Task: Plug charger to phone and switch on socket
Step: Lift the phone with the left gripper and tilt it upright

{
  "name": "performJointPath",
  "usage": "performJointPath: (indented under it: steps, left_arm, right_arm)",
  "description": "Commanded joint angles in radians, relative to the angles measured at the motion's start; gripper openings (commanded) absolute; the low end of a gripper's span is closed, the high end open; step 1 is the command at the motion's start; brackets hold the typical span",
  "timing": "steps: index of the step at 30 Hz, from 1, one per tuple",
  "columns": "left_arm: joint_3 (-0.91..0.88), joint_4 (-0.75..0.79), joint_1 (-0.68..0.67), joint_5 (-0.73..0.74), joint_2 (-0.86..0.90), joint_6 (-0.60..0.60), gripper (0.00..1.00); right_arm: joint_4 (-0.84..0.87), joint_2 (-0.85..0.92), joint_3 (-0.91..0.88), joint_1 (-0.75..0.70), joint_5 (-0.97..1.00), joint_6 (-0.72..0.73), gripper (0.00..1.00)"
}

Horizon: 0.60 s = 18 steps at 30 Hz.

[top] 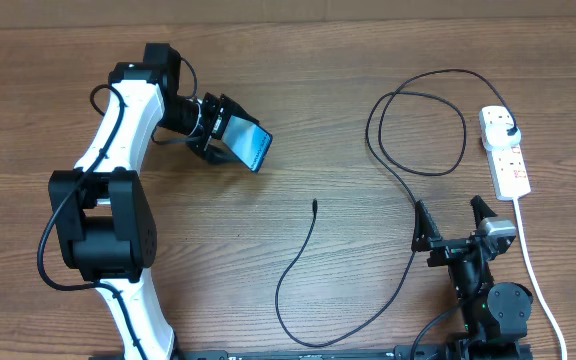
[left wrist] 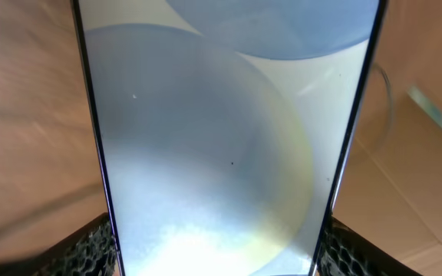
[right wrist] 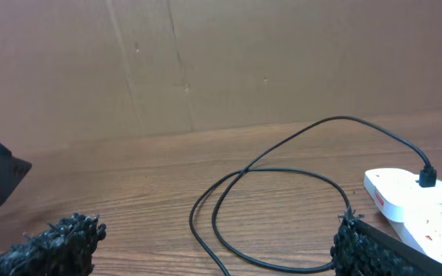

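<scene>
My left gripper [top: 230,135] is shut on the phone [top: 254,147] and holds it tilted above the table at the upper left; its light blue screen [left wrist: 221,138] fills the left wrist view between the two fingers. The charger's black cable [top: 303,255] lies loose on the table, connector tip [top: 314,204] at the middle, looping [right wrist: 282,172] to its black plug [top: 509,131] seated in the socket. The socket, a white power strip [top: 508,160], lies at the right [right wrist: 417,203]. My right gripper [top: 454,222] is open and empty, near the front right, just short of the strip.
The strip's white cord [top: 538,280] runs down the right edge of the table past the right arm's base [top: 498,305]. A brown cardboard wall [right wrist: 206,61] stands behind the table. The left arm [top: 118,200] stretches along the left side.
</scene>
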Motion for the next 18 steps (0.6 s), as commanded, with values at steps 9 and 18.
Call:
performJointPath:
  steps: [9, 18]
  left_arm:
    - [0.031, -0.105, 0.003, 0.322, -0.022, 0.01, 0.04]
    - [0.031, -0.104, 0.003, 0.318, -0.022, 0.016, 0.04]
  right_arm:
    - [0.005, -0.008, -0.011, 0.0, 0.01, 0.006, 1.0]
    - [0.005, -0.008, -0.011, 0.0, 0.01, 0.006, 1.0]
